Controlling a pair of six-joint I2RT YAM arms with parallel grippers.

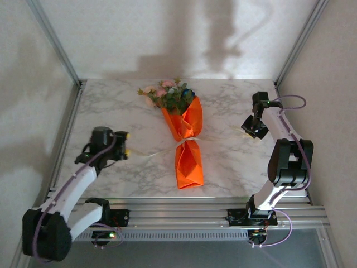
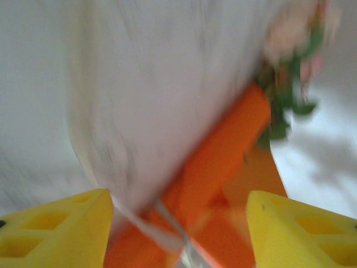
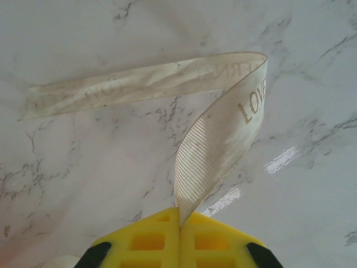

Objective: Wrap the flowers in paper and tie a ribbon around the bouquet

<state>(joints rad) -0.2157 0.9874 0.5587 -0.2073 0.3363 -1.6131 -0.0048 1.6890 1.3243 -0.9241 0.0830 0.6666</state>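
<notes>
My right gripper (image 3: 179, 222) is clamped tight on one end of the ribbon (image 3: 220, 145). It curls up off the tips, then folds back flat across the marble table (image 3: 83, 167). It's pale cream, ribbed, with faint lettering. My left gripper (image 2: 178, 223) has its yellow fingers spread wide, nothing pinched as far as I can tell, that wrist view's pretty smeared. Just past them lies the bouquet (image 1: 187, 125), mid-table: orange paper (image 1: 189, 164) cinched at the waist, pink and white flowers (image 1: 170, 96) poking out the far end.
</notes>
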